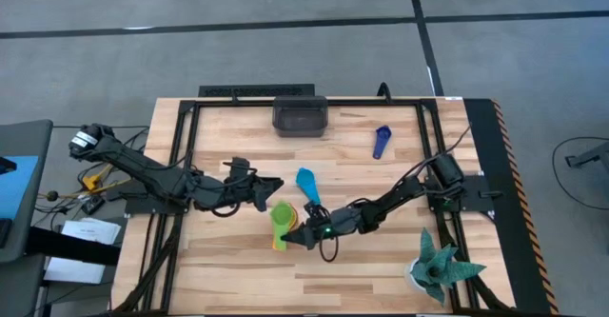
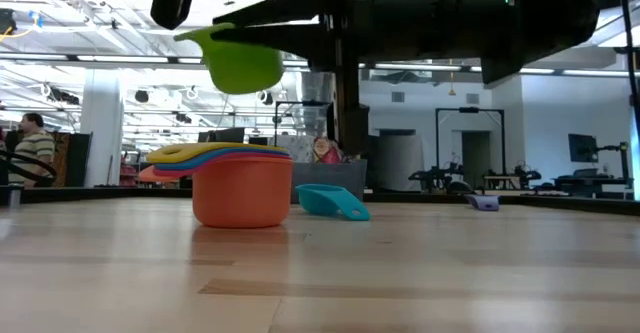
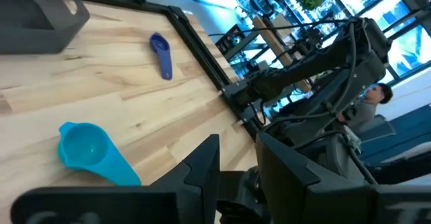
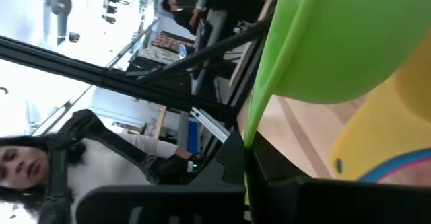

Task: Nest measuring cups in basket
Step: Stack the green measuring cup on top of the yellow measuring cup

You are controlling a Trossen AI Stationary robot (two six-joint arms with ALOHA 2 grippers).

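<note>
My right gripper [image 1: 303, 233] is shut on the green measuring cup [image 2: 245, 65], which hangs just above a nested stack of cups [image 2: 240, 188]. The stack has an orange cup outermost and a yellow one [image 4: 377, 143] on top, and it stands on its base on the table. The light blue cup [image 1: 307, 184] lies on the table behind the stack, and the royal blue cup [image 1: 382, 141] farther right. The dark grey basket [image 1: 300, 115] stands at the far edge. My left gripper [image 3: 236, 177] is open, left of the light blue cup [image 3: 87, 150], and touches nothing. My right gripper pinches the green cup's flat handle [image 4: 250, 126] between its two fingers, coming nearly level from the table's right. The cup is lifted clear, bowl downward and roughly upright, directly over the stack [image 1: 279, 241].
A teal spiky plant-like object [image 1: 438, 269] stands at the near right corner. A black frame [image 1: 190, 117] runs along the table's edges. People [image 2: 30, 138] show in the room beyond. Bare wood lies in front of the stack.
</note>
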